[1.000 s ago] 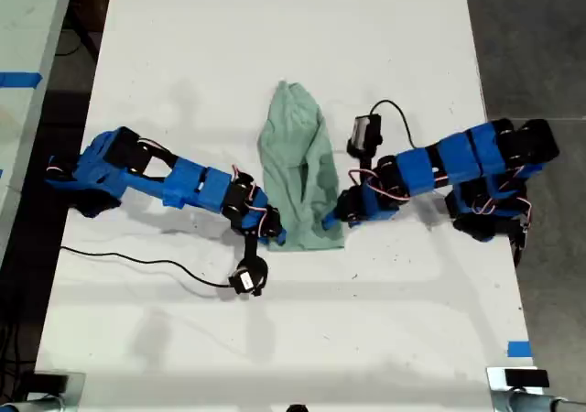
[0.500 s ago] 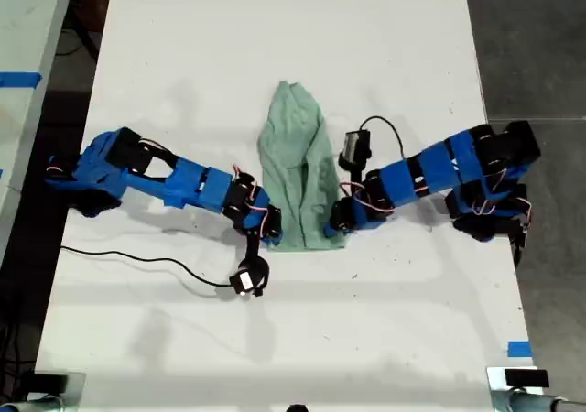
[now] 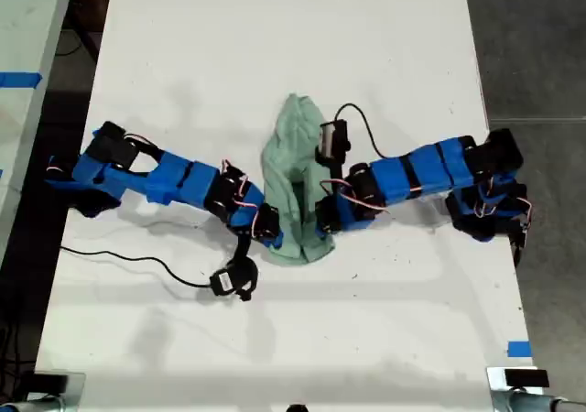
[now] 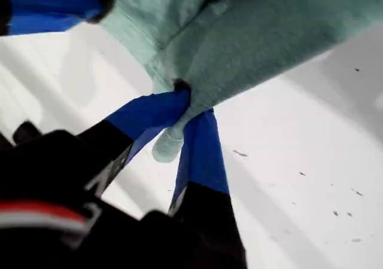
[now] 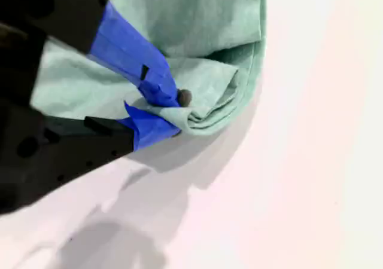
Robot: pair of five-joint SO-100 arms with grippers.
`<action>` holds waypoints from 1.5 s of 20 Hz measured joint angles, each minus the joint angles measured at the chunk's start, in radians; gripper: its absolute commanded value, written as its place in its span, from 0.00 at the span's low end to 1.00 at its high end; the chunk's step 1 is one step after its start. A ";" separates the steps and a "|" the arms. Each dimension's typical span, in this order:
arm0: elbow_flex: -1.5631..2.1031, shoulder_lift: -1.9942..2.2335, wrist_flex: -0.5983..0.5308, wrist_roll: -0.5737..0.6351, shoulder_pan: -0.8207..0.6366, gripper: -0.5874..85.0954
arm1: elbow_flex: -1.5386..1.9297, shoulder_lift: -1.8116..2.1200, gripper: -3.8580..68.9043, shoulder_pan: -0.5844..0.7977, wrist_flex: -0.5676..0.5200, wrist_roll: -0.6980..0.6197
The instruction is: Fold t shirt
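The t shirt (image 3: 297, 188) lies as a wrinkled mint-green bundle at the middle of the white table (image 3: 275, 46), between our two arms. My first gripper (image 4: 179, 110) is clamped on a fold of its edge, and my second gripper (image 5: 170, 113) is closed on another bunched corner. Which arm in the exterior view is which, we cannot quite tell. A black cable (image 3: 128, 258) trails across the table; dark floor (image 3: 536, 37) lies at the exterior view's right.
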 measured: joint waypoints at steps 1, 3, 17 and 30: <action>0.006 0.057 0.029 0.009 -0.015 0.00 | -0.006 0.032 0.08 0.046 0.017 -0.037; 0.026 0.138 0.098 0.029 -0.094 0.00 | -0.003 0.071 0.08 0.186 0.018 -0.109; 0.028 0.209 0.249 0.390 -0.726 0.17 | -0.003 0.153 0.51 0.853 0.175 -0.477; 1.233 1.763 -0.213 0.181 -0.058 0.00 | 0.968 1.198 0.06 0.150 -0.008 -0.072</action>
